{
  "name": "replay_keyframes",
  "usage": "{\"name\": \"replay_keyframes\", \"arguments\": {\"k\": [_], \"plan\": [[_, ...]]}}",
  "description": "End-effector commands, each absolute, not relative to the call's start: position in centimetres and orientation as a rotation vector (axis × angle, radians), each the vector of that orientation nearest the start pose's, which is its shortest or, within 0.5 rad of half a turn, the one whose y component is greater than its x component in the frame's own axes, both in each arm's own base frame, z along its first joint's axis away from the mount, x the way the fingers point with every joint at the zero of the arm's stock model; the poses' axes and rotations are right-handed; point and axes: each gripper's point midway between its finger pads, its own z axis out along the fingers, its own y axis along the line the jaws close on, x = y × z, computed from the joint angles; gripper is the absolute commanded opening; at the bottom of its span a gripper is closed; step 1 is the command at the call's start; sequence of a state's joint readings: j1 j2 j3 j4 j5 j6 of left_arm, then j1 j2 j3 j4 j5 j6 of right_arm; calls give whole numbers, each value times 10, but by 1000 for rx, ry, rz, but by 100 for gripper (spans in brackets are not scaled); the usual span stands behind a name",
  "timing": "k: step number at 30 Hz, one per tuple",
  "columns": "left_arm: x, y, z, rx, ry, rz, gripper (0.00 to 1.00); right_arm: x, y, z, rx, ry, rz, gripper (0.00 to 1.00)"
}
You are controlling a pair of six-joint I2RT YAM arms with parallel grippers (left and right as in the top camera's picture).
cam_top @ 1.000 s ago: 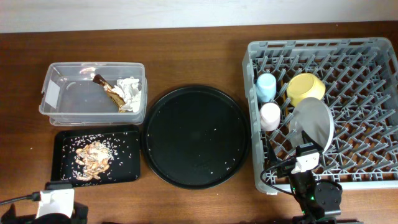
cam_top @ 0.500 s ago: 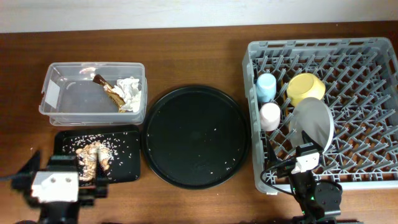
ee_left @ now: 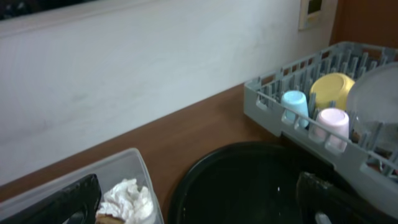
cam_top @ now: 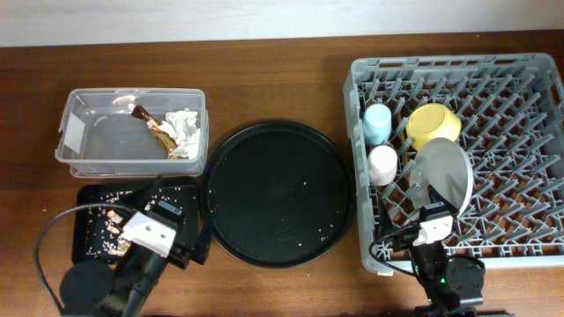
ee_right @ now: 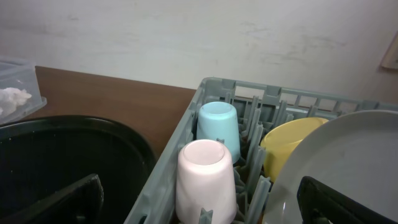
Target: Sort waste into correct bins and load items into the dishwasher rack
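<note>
We see the left gripper [ee_left: 196,193] released, its jaws spread wide with nothing between them. It hangs over the shallow black tray [cam_top: 88,189], and the arm hides part of the tray's right half. Beige food scraps [cam_top: 111,220] lie scattered in the part that shows, to this gripper's left.

Ahead of it and to the left stands the clear tub [cam_top: 106,145]. Inside are a brown-and-gold wrapper [cam_top: 159,134] and crumpled white tissues [cam_top: 186,128], the tissues bunched at the end of the tub closest to this gripper. Ahead and slightly to its right lies the round black tray [cam_top: 278,194], carrying only a few pale specks [cam_top: 319,232].

The right gripper [ee_right: 199,186] is likewise released, its fingers wide apart and clamping nothing. It sits at the near edge of the grey rack [cam_top: 511,106]. Directly ahead of it the pink cup [ee_right: 205,177] stands upside down in the rack, and the blue cup [ee_right: 217,127] is just beyond it, also upside down. Ahead and to the right, the yellow bowl [ee_right: 286,143] rests tilted among the pegs. The white plate [ee_right: 336,162] stands on edge close to this gripper's right side and covers part of the bowl. The round black tray lies to this gripper's left, outside the rack wall.
</note>
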State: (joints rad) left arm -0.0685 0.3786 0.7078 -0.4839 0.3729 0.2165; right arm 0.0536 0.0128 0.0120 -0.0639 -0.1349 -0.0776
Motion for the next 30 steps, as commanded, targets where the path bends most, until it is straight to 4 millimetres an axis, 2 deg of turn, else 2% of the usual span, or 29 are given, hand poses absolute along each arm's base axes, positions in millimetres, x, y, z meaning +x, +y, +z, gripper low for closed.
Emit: {"name": "replay_keyframes", "arguments": {"k": [1,8,12,16,21,24,30], "plan": [[212,-79,295,515,1594,-215,99,243,34,159,-192,1626,92,98],[222,-69,274,463,1491,-137,99,243,34,159,-192,1626,92,98],[232,-50,261,294,1483,-122,99,243,34,159,-192,1626,92,98],[237,-41,241,213,1516,-146,100,243,34,159,-192,1626,92,98],[243,-13,215,-19,1565,-128,99,243,34,159,-192,1626,92,98],[244,-4,208,-97,1555,-122,99,243,34,159,-192,1626,92,98],[243,9,202,-140,1515,-86,99,243,34,159,-192,1626,92,98]]}}
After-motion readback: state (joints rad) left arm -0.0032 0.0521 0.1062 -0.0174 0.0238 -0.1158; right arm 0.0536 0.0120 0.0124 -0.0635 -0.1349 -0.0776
